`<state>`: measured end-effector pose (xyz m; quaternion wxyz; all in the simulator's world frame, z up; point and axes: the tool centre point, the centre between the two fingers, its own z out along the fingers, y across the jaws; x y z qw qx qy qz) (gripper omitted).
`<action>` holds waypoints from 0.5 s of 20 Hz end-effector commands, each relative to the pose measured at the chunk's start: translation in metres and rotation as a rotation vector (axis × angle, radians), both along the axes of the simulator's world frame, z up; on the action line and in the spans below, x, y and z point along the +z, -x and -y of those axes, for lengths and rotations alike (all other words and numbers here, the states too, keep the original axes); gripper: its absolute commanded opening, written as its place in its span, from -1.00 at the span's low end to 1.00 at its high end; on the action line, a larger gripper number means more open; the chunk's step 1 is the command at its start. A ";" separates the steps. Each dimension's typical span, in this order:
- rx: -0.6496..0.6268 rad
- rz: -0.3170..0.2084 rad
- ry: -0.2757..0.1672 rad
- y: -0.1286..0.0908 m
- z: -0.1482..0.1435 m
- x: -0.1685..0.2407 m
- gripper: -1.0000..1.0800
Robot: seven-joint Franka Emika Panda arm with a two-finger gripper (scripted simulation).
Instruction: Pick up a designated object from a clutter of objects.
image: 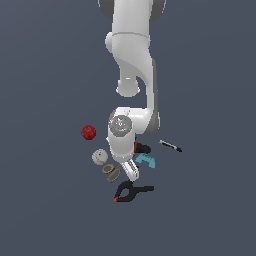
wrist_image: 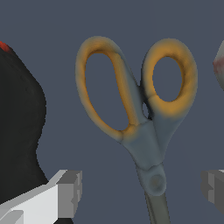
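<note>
The scissors [wrist_image: 146,131] fill the wrist view, with two yellow-orange handle loops and grey blades that run out of the picture. My gripper [wrist_image: 141,192] is open and straddles them just past the pivot, one finger [wrist_image: 68,192] on each side, with a gap to each. In the exterior view the scissors' loops [image: 111,171] lie beside the lowered gripper [image: 131,173], amid the clutter.
Around the scissors lie a red apple [image: 88,132], a white baseball [image: 100,157], a black clamp [image: 131,191], a cyan curved piece [image: 146,160] and a black pen [image: 170,146]. The drill [image: 142,148] is mostly hidden behind the arm. The clamp [wrist_image: 19,131] looms close beside one finger.
</note>
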<state>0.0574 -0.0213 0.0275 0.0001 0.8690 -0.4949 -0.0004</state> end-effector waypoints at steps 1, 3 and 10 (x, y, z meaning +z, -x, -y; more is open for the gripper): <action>-0.001 0.001 0.000 0.000 0.000 -0.010 0.92; -0.001 0.001 0.000 0.000 0.000 -0.015 0.92; -0.001 0.001 0.000 -0.001 0.000 -0.017 -1.00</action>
